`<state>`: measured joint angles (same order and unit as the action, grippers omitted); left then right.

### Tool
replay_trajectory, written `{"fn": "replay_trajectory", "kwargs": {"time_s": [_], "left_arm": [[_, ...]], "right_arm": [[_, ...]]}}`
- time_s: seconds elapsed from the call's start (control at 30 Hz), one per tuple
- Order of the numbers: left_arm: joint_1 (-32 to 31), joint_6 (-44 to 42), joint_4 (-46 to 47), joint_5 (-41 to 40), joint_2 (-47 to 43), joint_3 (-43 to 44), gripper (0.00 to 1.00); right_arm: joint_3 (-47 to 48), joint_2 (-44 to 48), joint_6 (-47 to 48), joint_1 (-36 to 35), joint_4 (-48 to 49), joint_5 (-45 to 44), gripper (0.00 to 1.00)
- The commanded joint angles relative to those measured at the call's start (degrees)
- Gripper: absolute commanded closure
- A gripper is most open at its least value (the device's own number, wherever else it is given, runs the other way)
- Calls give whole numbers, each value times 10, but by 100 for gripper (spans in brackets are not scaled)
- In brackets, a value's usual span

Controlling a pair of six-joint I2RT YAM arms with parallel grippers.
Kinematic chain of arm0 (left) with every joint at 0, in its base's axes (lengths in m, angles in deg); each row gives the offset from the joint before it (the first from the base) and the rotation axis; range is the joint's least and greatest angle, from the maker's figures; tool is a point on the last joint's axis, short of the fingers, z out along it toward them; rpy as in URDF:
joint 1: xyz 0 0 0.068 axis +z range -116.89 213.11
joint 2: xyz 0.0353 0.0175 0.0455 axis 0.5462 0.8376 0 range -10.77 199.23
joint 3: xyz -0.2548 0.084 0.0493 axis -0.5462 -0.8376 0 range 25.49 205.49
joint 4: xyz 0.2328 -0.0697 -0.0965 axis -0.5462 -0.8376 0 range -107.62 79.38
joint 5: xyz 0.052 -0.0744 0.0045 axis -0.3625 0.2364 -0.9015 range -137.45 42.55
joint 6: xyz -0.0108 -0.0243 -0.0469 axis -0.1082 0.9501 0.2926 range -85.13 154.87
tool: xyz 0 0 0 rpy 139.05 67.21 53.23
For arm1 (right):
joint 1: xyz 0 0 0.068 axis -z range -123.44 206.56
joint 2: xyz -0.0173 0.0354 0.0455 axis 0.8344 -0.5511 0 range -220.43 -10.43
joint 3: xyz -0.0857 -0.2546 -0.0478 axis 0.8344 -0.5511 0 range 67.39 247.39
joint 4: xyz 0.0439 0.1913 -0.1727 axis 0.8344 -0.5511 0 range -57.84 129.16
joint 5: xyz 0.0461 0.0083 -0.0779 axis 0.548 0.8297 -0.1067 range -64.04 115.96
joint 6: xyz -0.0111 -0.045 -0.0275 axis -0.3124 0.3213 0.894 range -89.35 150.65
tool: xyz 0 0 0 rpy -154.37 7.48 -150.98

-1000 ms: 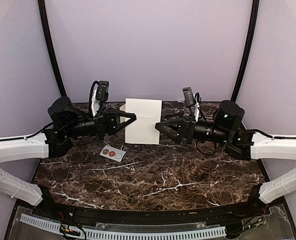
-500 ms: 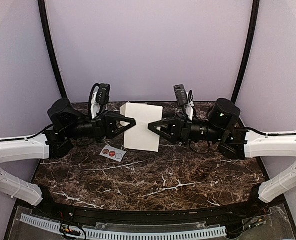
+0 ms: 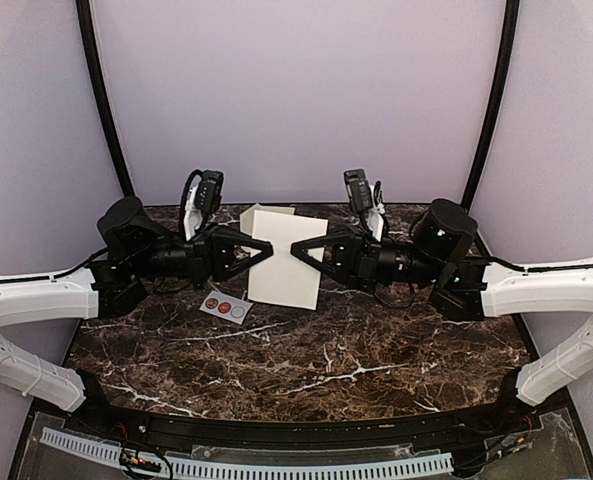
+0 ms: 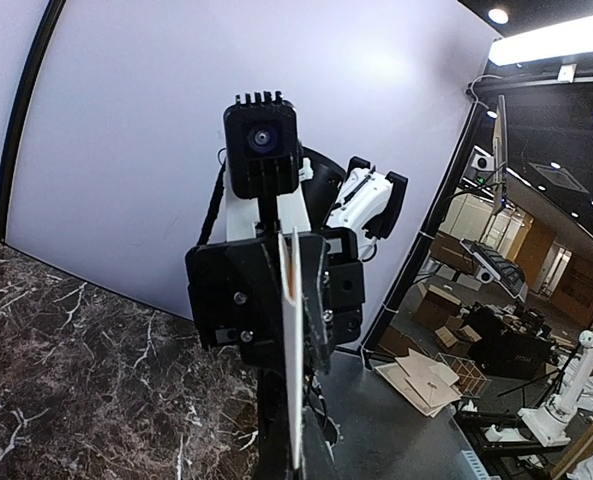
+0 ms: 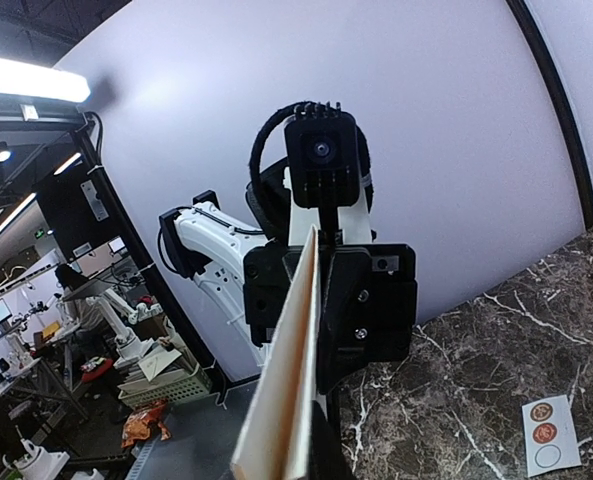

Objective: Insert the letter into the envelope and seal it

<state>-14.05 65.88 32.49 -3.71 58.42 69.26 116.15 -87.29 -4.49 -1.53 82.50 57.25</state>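
Observation:
A cream envelope [image 3: 286, 265] hangs upright above the marble table [image 3: 306, 370], tilted a little. My left gripper [image 3: 267, 250] is shut on its left edge. My right gripper [image 3: 295, 249] is shut on its right edge, tip to tip with the left. A pale strip [image 3: 268, 209] peeks out behind the top edge; flap or letter, I cannot tell. In the left wrist view the envelope [image 4: 292, 340] shows edge-on between my left gripper's [image 4: 296, 425] fingers. In the right wrist view the envelope [image 5: 288, 390] shows a tan and a cream layer in my right gripper [image 5: 316, 445]. Whether the letter is separately visible I cannot tell.
A small white sticker sheet [image 3: 226, 306] with red and orange round seals lies flat on the table below the left gripper; it is also in the right wrist view as the sticker sheet [image 5: 554, 436]. Purple walls and black poles [image 3: 106, 110] close in the back and sides.
The right gripper has moved left and closed from wide open onto the envelope's right edge. The envelope has tilted and its lower edge sits lower. The left gripper stayed shut.

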Motion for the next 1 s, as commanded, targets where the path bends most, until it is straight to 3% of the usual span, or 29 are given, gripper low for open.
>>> {"fn": "replay_trajectory", "kwargs": {"time_s": [0.0, 0.2, 0.27, 0.3, 0.37, 0.5, 0.7, 0.8, 0.97], "left_arm": [[-2, -14, -6, 3, -7, 14, 100], [-2, -11, -9, -6, -7, 13, 98], [-2, -14, -23, -19, -12, 14, 82], [-1, -21, -32, -37, -14, 16, 68], [-1, -37, -91, -74, -25, 21, 49], [26, -47, -167, -117, -29, 33, 30], [129, -36, -317, -168, 10, 82, 23], [168, -50, -347, -193, 40, 98, 16], [221, -107, -393, -258, 141, 150, 14]], "right_arm": [[16, -3, 0, -5, 21, -1, 98], [11, 2, 7, -5, 9, -22, 100], [12, 10, 14, -5, -14, -43, 100], [14, 15, 21, -5, -35, -60, 100], [19, 25, 37, -5, -80, -101, 100], [20, 36, 57, 2, -158, -190, 100], [6, 40, 49, 31, -218, -240, 100], [-1, 42, 44, 49, -236, -251, 100], [-13, 51, 43, 61, -242, -255, 100]]}}
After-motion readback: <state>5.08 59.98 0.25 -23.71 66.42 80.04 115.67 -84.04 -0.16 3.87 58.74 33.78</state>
